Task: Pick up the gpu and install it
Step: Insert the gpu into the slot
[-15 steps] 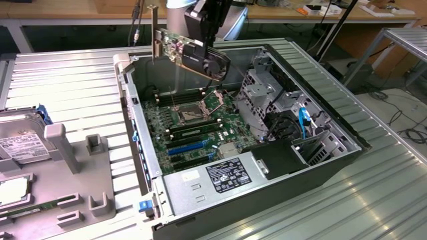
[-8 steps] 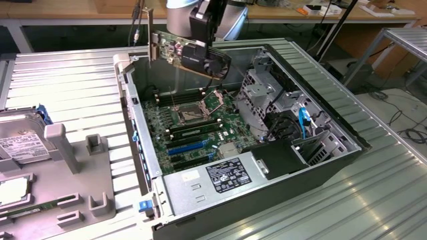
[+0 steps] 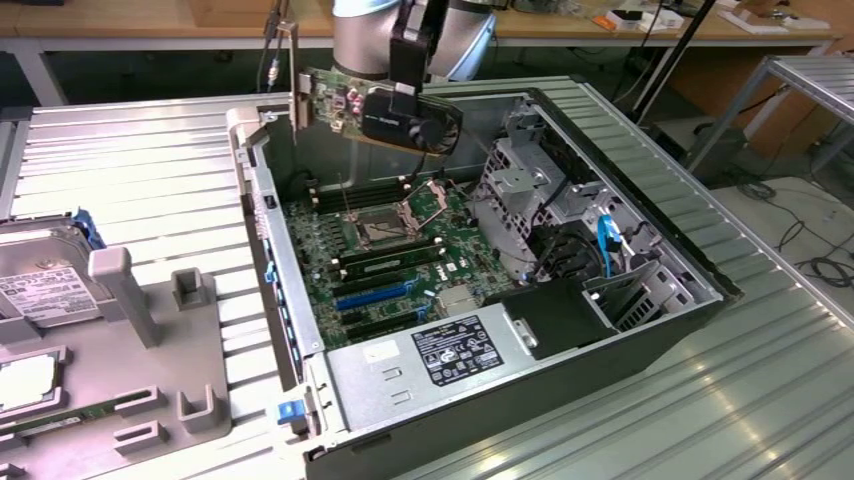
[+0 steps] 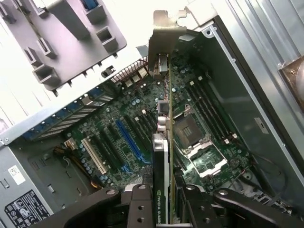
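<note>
The gpu (image 3: 380, 115), a green board with a black cooler shroud and a silver end bracket, hangs in the air over the far end of the open computer case (image 3: 287, 300). My gripper (image 3: 404, 88) is shut on its top edge. In the wrist view the gpu (image 4: 164, 137) appears edge-on between my gripper's (image 4: 164, 202) black fingers (image 4: 137, 199), its bracket (image 4: 166, 42) pointing toward the case's rear wall. It hovers well above the motherboard (image 4: 142, 109), near the CPU socket (image 4: 187, 128) and apart from the blue slot (image 4: 129, 140).
Inside the case are the motherboard (image 3: 314, 235), a power supply (image 3: 427, 355), a metal drive cage (image 3: 521, 195) and a blue cable (image 3: 607, 245). On the exterior view's left a grey fixture (image 3: 134, 330) holds a hard drive (image 3: 34, 290). A ribbed metal table (image 3: 147, 160) surrounds it all.
</note>
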Robot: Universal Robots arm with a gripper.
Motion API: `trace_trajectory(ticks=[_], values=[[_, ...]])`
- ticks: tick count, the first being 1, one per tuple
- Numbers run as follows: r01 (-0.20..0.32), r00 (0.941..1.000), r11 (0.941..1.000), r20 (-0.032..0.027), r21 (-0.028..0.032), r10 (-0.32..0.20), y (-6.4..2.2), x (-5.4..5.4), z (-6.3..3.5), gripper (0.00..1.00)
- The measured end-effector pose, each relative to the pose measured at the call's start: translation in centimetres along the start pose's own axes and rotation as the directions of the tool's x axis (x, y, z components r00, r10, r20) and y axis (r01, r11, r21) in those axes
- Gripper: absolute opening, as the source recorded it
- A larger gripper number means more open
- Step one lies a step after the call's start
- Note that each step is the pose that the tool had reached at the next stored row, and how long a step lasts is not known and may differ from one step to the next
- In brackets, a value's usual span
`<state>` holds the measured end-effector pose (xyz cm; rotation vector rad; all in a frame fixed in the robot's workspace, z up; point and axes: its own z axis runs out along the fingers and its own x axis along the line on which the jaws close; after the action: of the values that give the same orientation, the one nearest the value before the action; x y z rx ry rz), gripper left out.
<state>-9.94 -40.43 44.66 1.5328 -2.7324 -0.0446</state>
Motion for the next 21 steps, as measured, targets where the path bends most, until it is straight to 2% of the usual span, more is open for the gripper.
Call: trace_trajectory(ticks=[3,5,8,10,12,14,19,21], values=[[0.057,0.9984,0.9984,-0.0016,-0.0004,-0.057,0.0,0.0,0.0,0.27],[0.075,0.9972,0.9972,-0.0022,-0.0006,-0.075,0.0,0.0,0.0,0.27],[0.131,0.9914,0.9914,-0.0037,-0.0011,-0.131,0.0,0.0,0.0,0.27],[0.147,0.9891,0.9891,-0.0042,-0.0013,-0.147,0.0,0.0,0.0,0.27],[0.184,0.9828,0.9828,-0.0053,-0.0017,-0.185,0.0,0.0,0.0,0.27],[0.204,0.979,0.9791,-0.0058,-0.002,-0.204,0.0,0.0,0.0,0.27],[0.292,0.9563,0.9563,-0.0082,-0.0033,-0.292,0.0,0.0,0.0,0.27],[0.326,0.9452,0.9452,-0.0091,-0.0038,-0.326,0.0,0.0,0.0,0.27]])
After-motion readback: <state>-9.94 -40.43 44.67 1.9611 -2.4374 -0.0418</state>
